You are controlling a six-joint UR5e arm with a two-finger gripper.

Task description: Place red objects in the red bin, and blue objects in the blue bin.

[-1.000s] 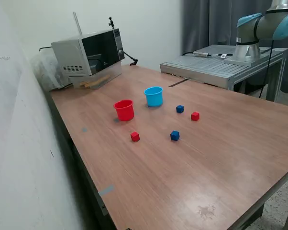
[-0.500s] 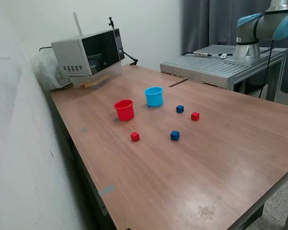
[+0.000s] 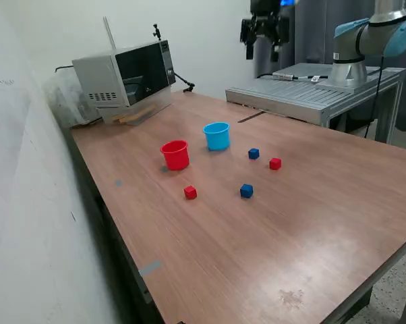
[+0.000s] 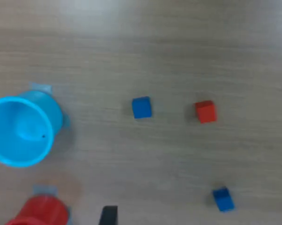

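On the wooden table stand a red cup (image 3: 175,154) and a light blue cup (image 3: 216,136), side by side. One dark blue cube (image 3: 253,154) and one red cube (image 3: 275,163) lie near the blue cup. A second blue cube (image 3: 247,191) and a second red cube (image 3: 190,192) lie nearer the table's front. My gripper (image 3: 262,48) hangs high above the table's far side, open and empty. The wrist view looks down on the blue cup (image 4: 21,131), the red cup's rim (image 4: 38,212), two blue cubes (image 4: 141,107) (image 4: 223,198) and one red cube (image 4: 205,112). The other red cube is out of that view.
A microwave (image 3: 125,77) stands at the table's far corner on the exterior view's left. A grey metal platform (image 3: 311,91) carrying the arm's base (image 3: 351,64) adjoins the far right. A white wall runs along the left edge.
The gripper has come into the exterior view at the top, above the table's far side. The cups and cubes have not moved.
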